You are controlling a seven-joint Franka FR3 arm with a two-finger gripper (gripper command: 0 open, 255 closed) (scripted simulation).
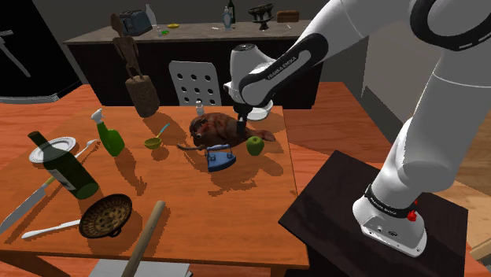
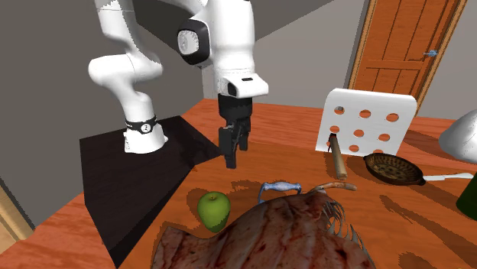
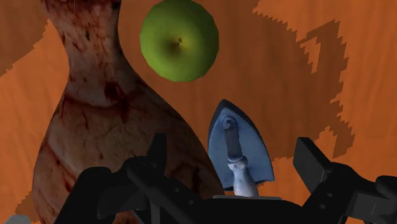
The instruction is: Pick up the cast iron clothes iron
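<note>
Crowding the blue-grey, wedge-shaped clothes iron [image 3: 253,149] on the orange wood-grain table [image 1: 236,212] are two close neighbours. A large, mottled red-brown fish-like carcass [image 3: 102,133] with glossy, blotched skin lies just beside one long flank, and a smooth, round green apple [image 3: 179,39] sits a little beyond the nose, apart from it. In the shoulder view the iron rests near the table's middle, just in front of the carcass, with the apple to that view's right. Well apart, toward the shoulder view's left, stand a green spray bottle [image 1: 108,135], a dark green wine bottle [image 1: 67,169], a white plate [image 1: 53,149], a round dark pan [image 1: 105,216] and a pale wooden rolling pin [image 1: 145,236]. A white chair back pierced with round holes [image 1: 197,83] rises behind the table. The iron lies flat on its sole, its long axis running from the broad heel under the hand to the pointed nose aimed roughly toward the apple. A rounded, pale handle follows that axis along the top. The all-black gripper [image 3: 233,147] hangs above it with fingers spread wide, one to each side of the iron's width, touching nothing.
</note>
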